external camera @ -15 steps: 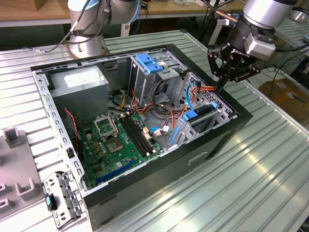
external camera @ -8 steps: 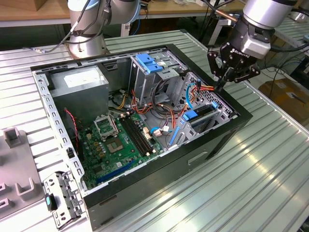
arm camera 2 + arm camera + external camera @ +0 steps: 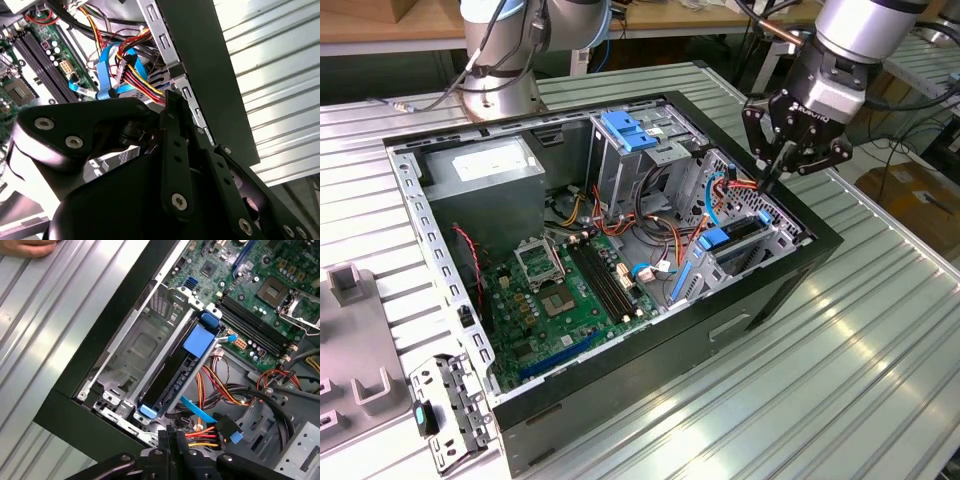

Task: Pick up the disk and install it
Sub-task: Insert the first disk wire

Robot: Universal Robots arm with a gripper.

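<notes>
Apparently the disk [image 3: 172, 377] sat on edge inside the drive cage [image 3: 142, 342], while the gripper [image 3: 770, 180], its fingers pressed together, held the red and yellow cables [image 3: 200, 432], which it could pull loose.

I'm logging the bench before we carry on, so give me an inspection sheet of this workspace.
Surface: ribbed metal table carrying an open computer case.
Job's things: the disk stands on edge in the case's corner bay.
Clutter: grey moulded holders and a metal bracket beside the case.
Hand: the hand is shut on the cables beside the bay.
Cables: red, yellow and orange wires and a blue ribbon bunched by the disk.
Surroundings: wooden bench behind; a person's fingers on the table.
</notes>
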